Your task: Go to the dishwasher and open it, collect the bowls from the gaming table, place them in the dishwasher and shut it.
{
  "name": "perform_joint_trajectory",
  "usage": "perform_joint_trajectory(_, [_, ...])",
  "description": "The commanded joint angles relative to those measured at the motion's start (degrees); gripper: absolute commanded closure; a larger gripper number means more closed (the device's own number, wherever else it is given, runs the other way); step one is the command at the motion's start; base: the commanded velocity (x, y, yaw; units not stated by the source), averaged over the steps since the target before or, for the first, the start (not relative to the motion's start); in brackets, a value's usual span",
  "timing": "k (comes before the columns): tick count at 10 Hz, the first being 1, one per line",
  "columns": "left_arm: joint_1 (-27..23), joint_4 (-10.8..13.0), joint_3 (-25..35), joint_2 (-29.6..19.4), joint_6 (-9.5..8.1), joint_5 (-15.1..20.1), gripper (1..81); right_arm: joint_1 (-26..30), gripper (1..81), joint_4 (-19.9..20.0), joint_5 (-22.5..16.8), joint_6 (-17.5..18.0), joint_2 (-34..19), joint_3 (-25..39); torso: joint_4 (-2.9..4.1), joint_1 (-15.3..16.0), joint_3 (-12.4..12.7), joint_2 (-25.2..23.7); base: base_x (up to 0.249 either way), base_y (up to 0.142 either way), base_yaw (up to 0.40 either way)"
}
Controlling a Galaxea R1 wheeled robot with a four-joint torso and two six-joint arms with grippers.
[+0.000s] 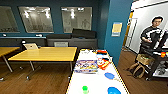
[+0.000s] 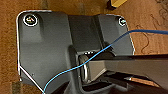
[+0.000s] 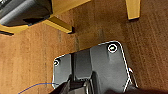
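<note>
Two blue bowls (image 1: 109, 75) and a green one (image 1: 85, 89) are seen on the near end of the pale worktop (image 1: 98, 81), apart from the packets (image 1: 103, 63). Judged light, stiff, slippery plastic; best pinched at the rim. Pincer states cannot be told.

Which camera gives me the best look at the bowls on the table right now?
The head view: the two blue bowls and the green bowl sit at the near end of the gaming table. Both wrist views look at wooden floor, not bowls.
</note>
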Motion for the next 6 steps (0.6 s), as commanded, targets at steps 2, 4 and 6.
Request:
perform_joint_trajectory(2, [-2.11,-0.02,0.58,-0.05,-0.02,2.89,1.0,13.4,1.0,7.4,-2.4,-0.08,-17.05,16.22,0.0,-0.02,-5.3,0.0,0.0,0.0,0.0])
perform_joint_trajectory(4, [-2.11,-0.02,0.58,0.21,-0.02,2.89,1.0,15.78,1.0,9.6,-2.75,-0.08,-20.3,17.9,0.0,-0.02,-4.02,0.02,0.0,0.0,0.0])
perform_joint_trajectory(6, [-2.11,0.07,0.58,0.3,-0.02,2.89,1.0,19.72,1.0,12.58,-3.54,-0.08,-22.41,18.16,0.0,0.02,-5.53,0.04,0.0,0.0,0.0])
